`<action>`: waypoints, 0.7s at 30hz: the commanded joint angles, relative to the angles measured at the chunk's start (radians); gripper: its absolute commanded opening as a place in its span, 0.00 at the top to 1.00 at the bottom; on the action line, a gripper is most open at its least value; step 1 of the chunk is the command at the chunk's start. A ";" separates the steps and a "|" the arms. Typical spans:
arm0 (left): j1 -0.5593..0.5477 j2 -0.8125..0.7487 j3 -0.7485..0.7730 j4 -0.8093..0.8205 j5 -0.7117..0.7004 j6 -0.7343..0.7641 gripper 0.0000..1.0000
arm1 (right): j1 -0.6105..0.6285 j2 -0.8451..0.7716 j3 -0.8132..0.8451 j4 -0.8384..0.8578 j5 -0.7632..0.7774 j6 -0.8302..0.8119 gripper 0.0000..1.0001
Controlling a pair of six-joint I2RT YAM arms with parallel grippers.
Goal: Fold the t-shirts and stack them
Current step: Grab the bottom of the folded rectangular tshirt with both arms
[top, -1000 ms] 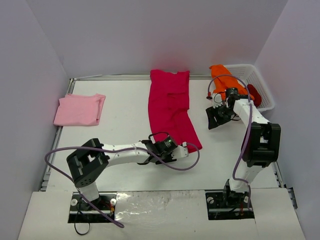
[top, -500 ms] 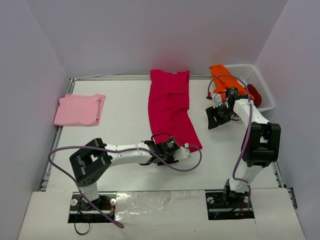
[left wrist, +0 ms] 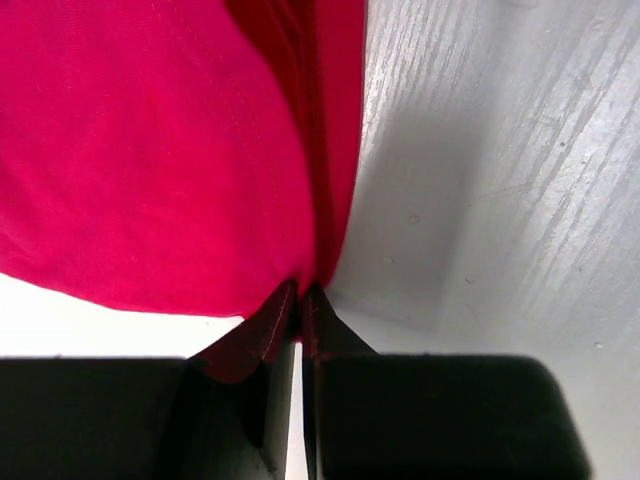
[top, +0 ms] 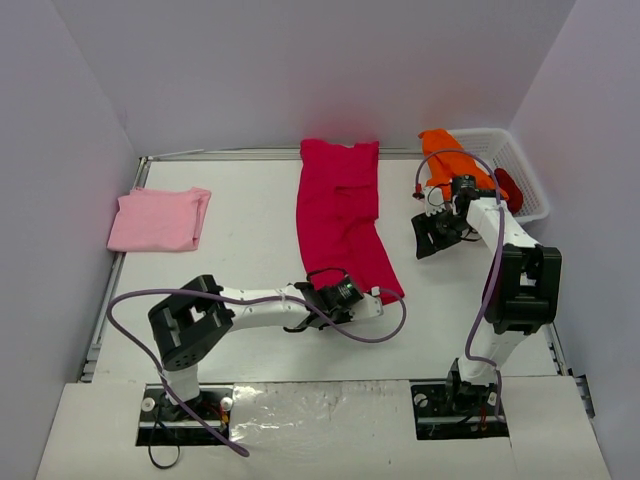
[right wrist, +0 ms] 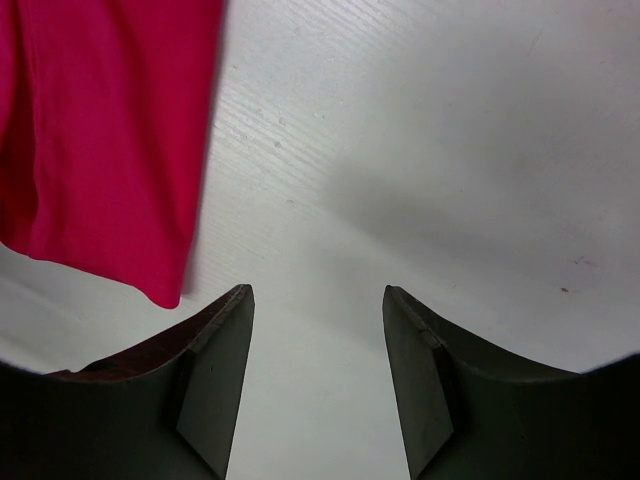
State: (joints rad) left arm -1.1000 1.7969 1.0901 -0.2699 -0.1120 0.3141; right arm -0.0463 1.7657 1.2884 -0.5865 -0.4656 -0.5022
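Note:
The crimson-magenta t-shirt (top: 340, 215) lies folded into a long strip down the middle of the table. My left gripper (top: 385, 297) is shut on its near left corner; in the left wrist view the cloth (left wrist: 170, 150) runs into the closed jaws of that gripper (left wrist: 300, 292). My right gripper (top: 425, 238) is open and empty above bare table right of the strip; the strip's edge shows in the right wrist view (right wrist: 110, 140). The pale pink t-shirt (top: 160, 219) lies folded at the far left. The orange t-shirt (top: 445, 160) hangs over the basket's rim, with the dark red t-shirt (top: 508, 187) inside.
A white mesh basket (top: 520, 165) stands at the back right corner. White walls enclose the table on three sides. Purple cables loop from both arms.
My left gripper has slid a little to the right along the table at the shirt's near corner. The right arm has not moved.

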 commanded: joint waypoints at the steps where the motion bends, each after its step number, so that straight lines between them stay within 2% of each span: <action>1: -0.003 0.002 0.024 -0.026 -0.005 -0.012 0.98 | 0.000 -0.017 0.005 -0.027 -0.015 -0.015 0.49; 9: 0.038 -0.122 -0.038 -0.029 0.070 -0.001 0.98 | 0.000 -0.023 -0.003 -0.029 -0.022 -0.022 0.49; 13: 0.098 -0.201 -0.073 -0.037 0.196 0.002 0.98 | 0.003 -0.032 -0.023 -0.030 -0.047 -0.045 0.50; 17: 0.198 -0.229 -0.079 -0.058 0.308 -0.024 0.98 | 0.010 -0.054 -0.046 -0.027 -0.085 -0.075 0.50; 21: 0.235 -0.234 -0.062 -0.092 0.382 -0.020 0.98 | 0.022 -0.078 -0.051 -0.036 -0.129 -0.091 0.50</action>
State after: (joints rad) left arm -0.8799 1.5978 1.0073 -0.3096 0.1665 0.3019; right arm -0.0387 1.7554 1.2411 -0.5869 -0.5304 -0.5598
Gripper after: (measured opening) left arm 0.035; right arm 0.499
